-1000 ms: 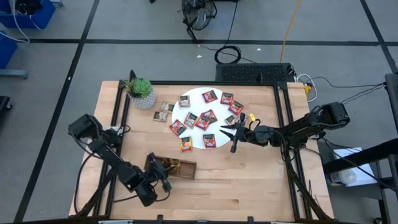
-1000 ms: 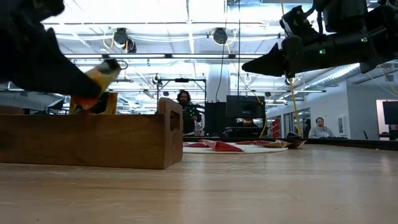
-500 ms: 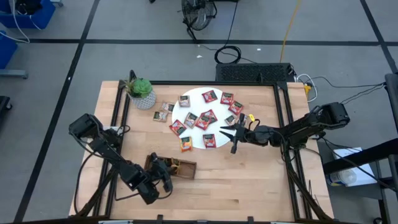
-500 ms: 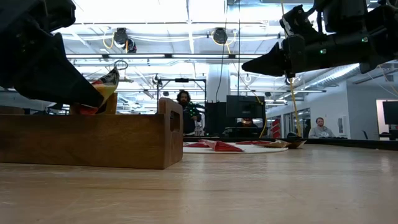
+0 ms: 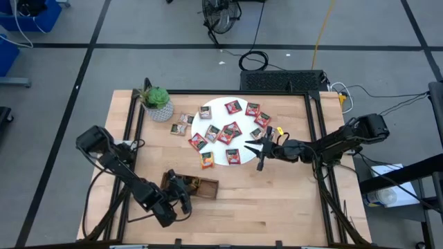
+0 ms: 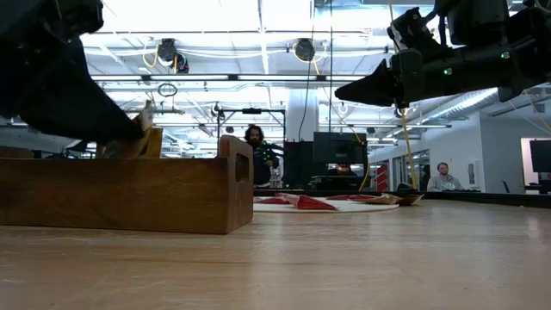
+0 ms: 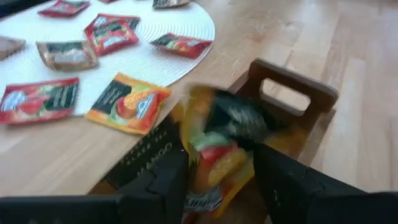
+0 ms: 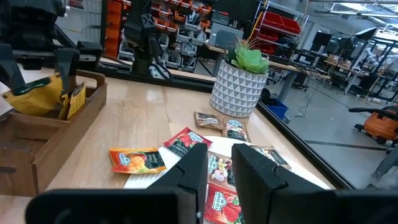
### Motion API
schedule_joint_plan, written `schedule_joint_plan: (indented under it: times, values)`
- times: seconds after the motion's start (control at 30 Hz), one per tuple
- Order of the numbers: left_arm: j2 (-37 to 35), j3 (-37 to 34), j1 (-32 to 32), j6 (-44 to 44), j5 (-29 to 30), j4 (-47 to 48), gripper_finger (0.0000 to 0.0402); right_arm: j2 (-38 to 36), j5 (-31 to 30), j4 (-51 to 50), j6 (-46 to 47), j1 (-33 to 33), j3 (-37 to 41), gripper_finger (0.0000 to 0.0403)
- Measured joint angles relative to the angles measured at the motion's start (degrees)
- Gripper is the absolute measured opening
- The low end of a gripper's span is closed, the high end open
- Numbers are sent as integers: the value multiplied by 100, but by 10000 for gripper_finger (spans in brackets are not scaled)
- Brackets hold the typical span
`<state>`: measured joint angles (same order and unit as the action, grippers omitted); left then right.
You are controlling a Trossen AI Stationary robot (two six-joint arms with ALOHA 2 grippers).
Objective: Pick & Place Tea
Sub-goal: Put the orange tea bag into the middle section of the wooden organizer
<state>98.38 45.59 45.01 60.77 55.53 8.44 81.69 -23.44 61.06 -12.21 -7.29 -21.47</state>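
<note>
Wood table point(image 5: 277, 187), centre frame: white disc point(image 5: 220, 158) w/ red tea sachets point(image 5: 230, 131). Left gripper point(image 7: 214, 177) over tray point(image 5: 192, 187) (lower left), jaws apart around yellow sachet point(image 7: 214, 149). Right gripper point(image 5: 255, 146) hovers at disc's right edge, jaws narrow, empty.

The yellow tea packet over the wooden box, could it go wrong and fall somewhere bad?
Maybe. The yellow sachet sits tilted between the left gripper's parted fingers above the wooden tray, so it might land on edge or lean on packets already inside. The fingers might also knock the tray's wall. The right gripper hangs over the white disc's edge, empty.
</note>
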Motion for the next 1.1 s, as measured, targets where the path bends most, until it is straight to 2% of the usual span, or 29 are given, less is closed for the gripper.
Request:
schedule_joint_plan:
  times: [0.2,0.57,0.73,0.8,0.87,1.0,1.1]
  values:
    - [-331,6,17,-606,7,-298,184,0,0,-4,0,0,0,61]
    - [-782,6,22,-1366,-41,-169,184,0,120,-7,-49,-58,0,61]
    - [-866,42,-38,-1802,-1191,-48,179,0,120,-4,-70,-70,0,61]
    - [-908,261,-153,-1853,-1666,424,163,0,118,-3,-69,-70,0,61]
    - [-931,625,-338,-1828,-2096,1169,129,0,118,3,-68,-70,0,61]
    - [-931,1359,-702,-1887,-2941,2840,26,0,116,48,-68,-70,0,61]
    - [-931,1608,-935,-1987,-3252,3555,10,0,116,43,-69,-70,0,61]
